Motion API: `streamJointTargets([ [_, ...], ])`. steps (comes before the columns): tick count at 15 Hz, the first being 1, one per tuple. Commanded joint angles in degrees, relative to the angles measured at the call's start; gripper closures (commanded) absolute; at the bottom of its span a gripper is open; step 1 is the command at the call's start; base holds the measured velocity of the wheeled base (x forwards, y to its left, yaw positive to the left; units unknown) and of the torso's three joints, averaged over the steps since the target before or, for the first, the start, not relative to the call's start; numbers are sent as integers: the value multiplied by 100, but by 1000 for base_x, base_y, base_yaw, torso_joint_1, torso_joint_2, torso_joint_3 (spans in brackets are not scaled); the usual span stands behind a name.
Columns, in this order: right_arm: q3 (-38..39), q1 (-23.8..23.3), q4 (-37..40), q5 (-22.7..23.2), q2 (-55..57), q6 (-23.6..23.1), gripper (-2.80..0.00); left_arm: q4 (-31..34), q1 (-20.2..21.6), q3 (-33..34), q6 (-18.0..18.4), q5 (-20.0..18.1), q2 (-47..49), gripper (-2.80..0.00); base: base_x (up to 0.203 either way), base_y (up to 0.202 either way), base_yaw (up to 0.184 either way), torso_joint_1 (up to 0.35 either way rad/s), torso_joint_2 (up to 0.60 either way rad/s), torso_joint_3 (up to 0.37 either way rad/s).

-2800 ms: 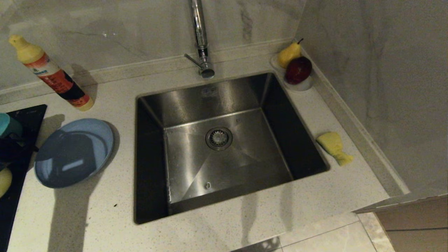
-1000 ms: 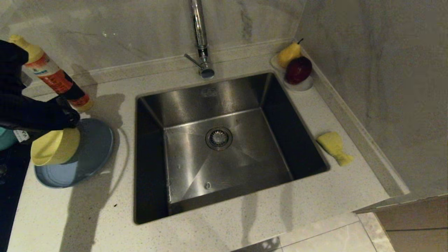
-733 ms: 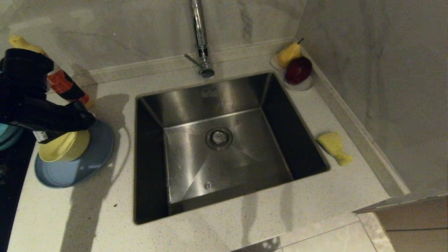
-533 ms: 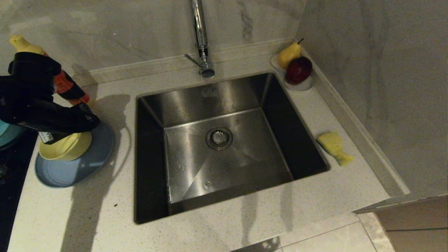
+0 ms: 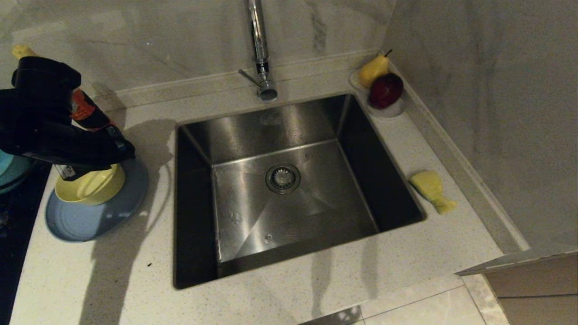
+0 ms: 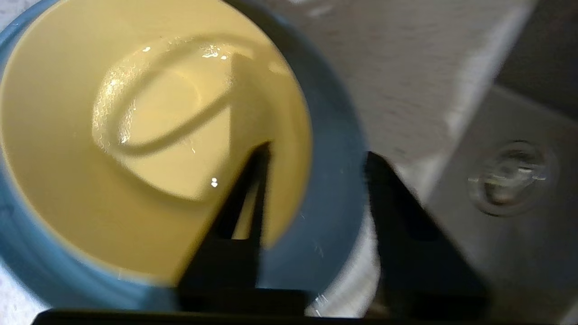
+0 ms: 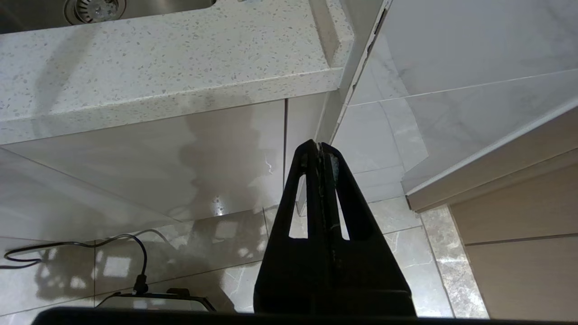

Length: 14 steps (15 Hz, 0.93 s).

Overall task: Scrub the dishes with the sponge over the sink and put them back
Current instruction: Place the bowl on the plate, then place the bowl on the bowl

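Note:
The pale-yellow bowl (image 5: 90, 186) stands upright on the light-blue plate (image 5: 86, 221), on the counter left of the sink (image 5: 316, 216). My left gripper (image 5: 115, 158) hovers at the bowl's sink-side rim. In the left wrist view the left gripper (image 6: 316, 153) is open and straddles the rim of the bowl (image 6: 135, 135): one finger is inside the bowl, the other outside above the plate (image 6: 329, 189). A sliver of the teal bowl (image 5: 9, 169) shows at the far left edge. The sponge (image 5: 431, 189) lies on the counter right of the sink. My right gripper (image 7: 319, 144) is shut and empty below the counter edge.
A detergent bottle (image 5: 90, 115) stands behind my left arm. The tap (image 5: 258, 49) rises behind the sink. A white dish (image 5: 388, 109) with a pear and a red fruit sits in the back right corner. A black hob (image 5: 13, 225) borders the plate. A wall closes the right side.
My left arm carried the tilted yellow bowl over the blue plate and lowered it upright onto the plate. The jaws then opened off the bowl's rim. The right arm stayed still.

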Motion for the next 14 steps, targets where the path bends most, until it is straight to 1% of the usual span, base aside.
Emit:
streamJointTargets([
  [1,1,2,0,2,4,-2,0,-7,-76,-69,-41,22,-279,-280,0,0,0,0,0,0],
  [5,1,2,0,2,5,-2,0,41,-53,-508,-35,103,-679,-280,0,0,0,0,0,0],
  [6,1,2,0,2,5,-2,0,50,-22,-592,-32,193,-829,-280,0,0,0,0,0,0],
  [8,1,2,0,2,-1,-2,0,55,159,-686,-9,500,-1001,-280,0,0,0,0,0,0],
  [9,1,2,0,2,-1,-2,0,70,296,-720,-1,653,-1010,0,0,0,0,0,0,0],
  [11,1,2,0,2,7,-2,0,154,597,-719,29,738,-1022,0,0,0,0,0,0,0],
  [14,1,2,0,2,1,-2,0,159,1289,-717,78,714,-988,0,0,0,0,0,0,0],
])
